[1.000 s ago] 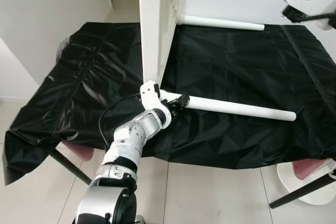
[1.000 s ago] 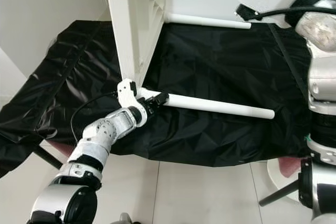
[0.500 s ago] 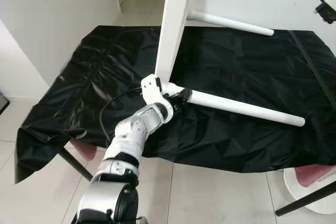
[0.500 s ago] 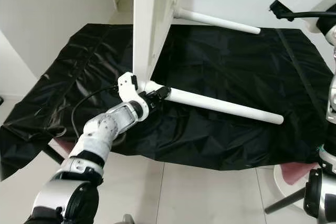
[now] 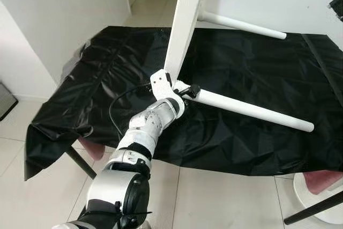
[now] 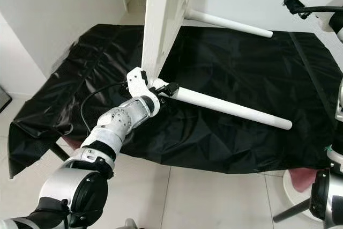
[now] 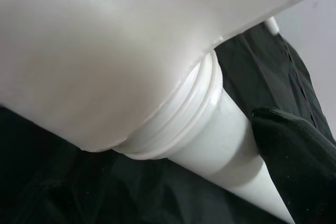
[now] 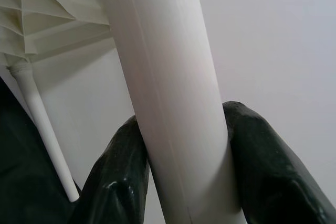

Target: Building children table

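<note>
- Children's table (image 6: 161,20) tipped on its side, white top standing on edge on the black-covered counter (image 5: 107,95), three legs jutting sideways.
- Left claw (image 5: 188,90) at the base of the lower leg (image 5: 252,110), right by the threaded collar (image 7: 184,124) where it enters the top; one black finger (image 7: 299,166) against the leg, the other hidden, so grip state cannot be told.
- Right claw (image 8: 184,145) clamped around an upper leg (image 8: 163,77), a black finger pressed to each side, carrying the raised end.
- Likely risks: threads visible at the collar, so the joint looks not fully seated; twisting off-axis could cross-thread or loosen it.
- Top balanced on a narrow edge; a slip of the smooth round leg in the right claw could let the whole piece topple.
- Black sheet (image 6: 225,138) glossy and wrinkled; the resting edge could skid, or folds could snag a finger.
- Around: far leg (image 5: 241,24) hanging above the sheet, dark counter legs (image 5: 80,162) below, tiled floor (image 6: 214,197), a white round base (image 5: 316,194) to the right, wall and doorway behind.
- Cable (image 5: 120,113) looping beside the left wrist, near the joint.
</note>
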